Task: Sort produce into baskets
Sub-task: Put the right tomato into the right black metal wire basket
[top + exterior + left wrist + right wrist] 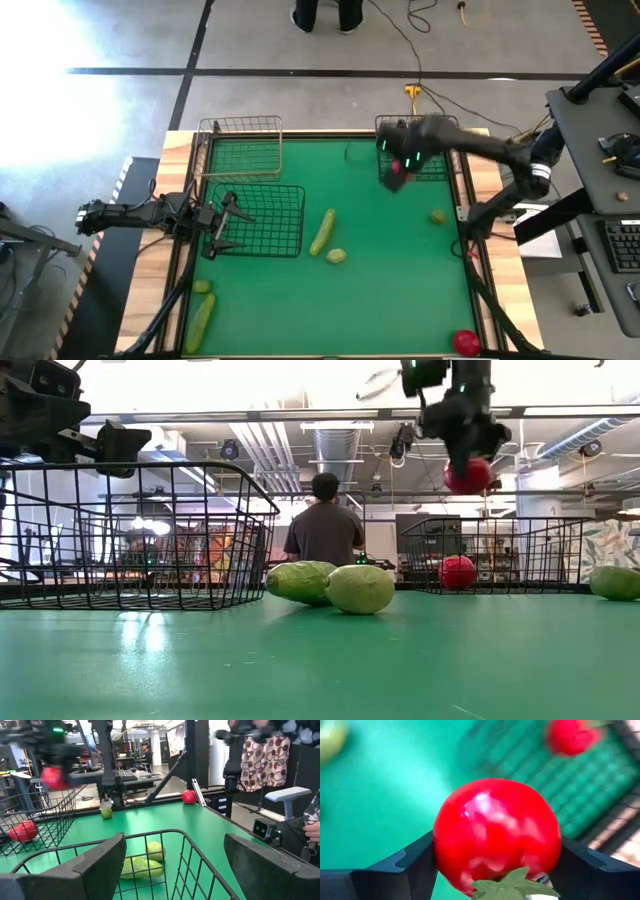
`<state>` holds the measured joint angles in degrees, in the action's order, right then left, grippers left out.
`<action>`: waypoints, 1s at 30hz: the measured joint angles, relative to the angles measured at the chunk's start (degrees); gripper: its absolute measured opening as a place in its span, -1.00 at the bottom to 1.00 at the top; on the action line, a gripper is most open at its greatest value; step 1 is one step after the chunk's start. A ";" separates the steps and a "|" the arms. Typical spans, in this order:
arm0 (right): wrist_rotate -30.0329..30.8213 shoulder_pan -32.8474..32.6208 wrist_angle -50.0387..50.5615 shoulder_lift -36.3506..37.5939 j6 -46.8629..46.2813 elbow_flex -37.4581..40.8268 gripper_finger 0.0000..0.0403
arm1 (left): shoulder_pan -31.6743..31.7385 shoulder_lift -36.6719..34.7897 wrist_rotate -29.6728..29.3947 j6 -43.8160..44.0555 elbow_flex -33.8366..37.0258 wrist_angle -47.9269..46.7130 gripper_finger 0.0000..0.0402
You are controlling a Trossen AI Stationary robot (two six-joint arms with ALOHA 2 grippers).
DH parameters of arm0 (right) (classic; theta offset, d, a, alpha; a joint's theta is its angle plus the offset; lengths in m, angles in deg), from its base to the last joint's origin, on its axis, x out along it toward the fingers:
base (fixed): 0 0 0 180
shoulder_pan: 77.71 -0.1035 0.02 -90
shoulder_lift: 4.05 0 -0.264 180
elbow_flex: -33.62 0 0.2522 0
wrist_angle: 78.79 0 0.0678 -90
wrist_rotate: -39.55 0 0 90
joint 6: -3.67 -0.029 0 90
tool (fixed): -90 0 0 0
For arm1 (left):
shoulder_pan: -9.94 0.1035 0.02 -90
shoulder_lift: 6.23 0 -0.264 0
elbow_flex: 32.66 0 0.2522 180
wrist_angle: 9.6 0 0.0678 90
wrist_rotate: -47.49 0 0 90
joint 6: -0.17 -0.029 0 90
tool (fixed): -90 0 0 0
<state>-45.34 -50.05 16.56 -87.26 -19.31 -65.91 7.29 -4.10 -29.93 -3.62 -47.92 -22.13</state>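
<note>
My right gripper (398, 176) is shut on a red tomato (497, 832), high above the mat beside the near left corner of the far right black basket (445, 168). A second tomato (458, 572) lies in that basket. A third tomato (465, 342) lies at the table's near right edge. My left gripper (222, 222) is open and empty at the left rim of the middle black basket (265, 222). A cucumber (322, 231) and a lime (336, 256) lie on the mat at the centre. My right gripper pinches the tomato's two opposite round sides (442, 845) between its two fingers. The fingers come from above, pointing down. The green top (512, 887) faces back toward the wrist. The tomato is lifted clear (468, 475), well above the mat and the basket rim.
A tan wire basket (240, 145) stands at the far left. A lime (438, 216) lies at the right, and another lime (203, 287) and a cucumber (200, 320) lie at the near left corner. A person (322, 530) stands beyond the far edge.
</note>
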 joint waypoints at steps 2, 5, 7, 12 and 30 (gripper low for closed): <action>0.93 7.99 -0.79 -0.65 -0.41 -0.36 0.45 | 0.01 0.01 0.00 0.00 0.00 0.00 0.58; 1.98 18.78 -4.19 -2.50 -1.32 1.21 0.49 | 0.00 0.01 0.00 0.00 0.00 0.00 0.58; 1.85 24.45 -7.05 -3.78 -1.01 3.19 0.49 | 0.01 0.00 -0.01 0.01 0.00 0.00 0.58; 0.50 30.92 -14.47 -6.61 -4.67 9.19 0.49 | 0.01 0.01 0.00 0.02 0.00 0.00 0.58; 8.09 31.99 -28.47 -15.91 -3.34 16.96 0.75 | 0.01 -0.01 0.00 0.02 0.00 0.00 0.58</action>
<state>-37.25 -18.06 -11.91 -103.16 -22.65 -48.95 7.30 -4.12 -29.93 -3.60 -47.92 -22.13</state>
